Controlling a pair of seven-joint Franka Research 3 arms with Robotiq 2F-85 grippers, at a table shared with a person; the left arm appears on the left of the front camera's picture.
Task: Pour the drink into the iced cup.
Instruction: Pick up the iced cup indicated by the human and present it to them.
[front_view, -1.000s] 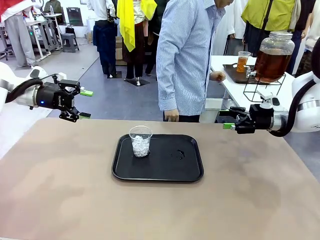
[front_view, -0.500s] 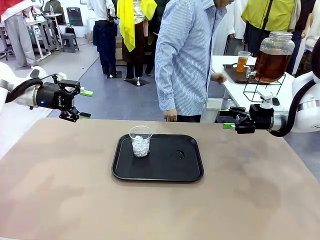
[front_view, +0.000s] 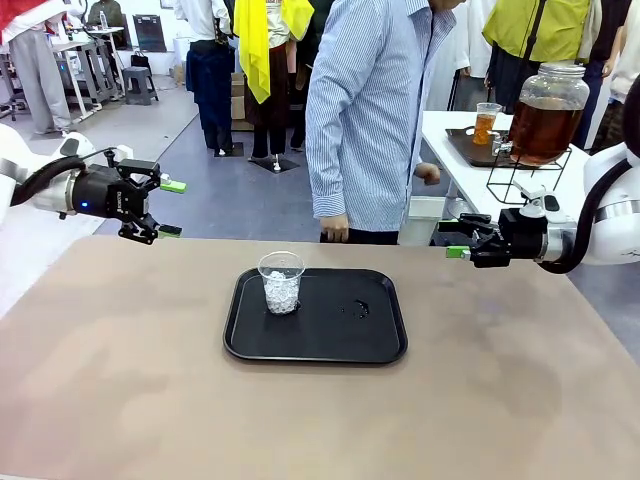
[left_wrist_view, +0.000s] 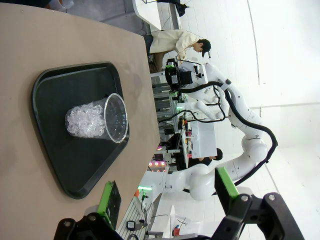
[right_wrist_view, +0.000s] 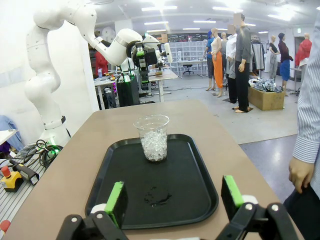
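Iced cup (front_view: 281, 283) upright on tray (front_view: 330, 338), mouth up (axis vertical)

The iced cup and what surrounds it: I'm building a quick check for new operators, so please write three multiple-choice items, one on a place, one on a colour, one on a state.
1. Where does the iced cup stand?
A. on the tray, toward the robot's left
B. on the bare table
C. on the white side table

2. What colour is the tray?
A. white
B. black
C. red

3. How do the left gripper and the right gripper stand?
A. left shut on the cup
B. right shut on the cup
C. both open and empty

Key:
1 A, the cup's base rests on the tray, left of its middle.
2 B, its rim and floor are black.
3 C, each gripper's jaws stand apart with nothing between them.
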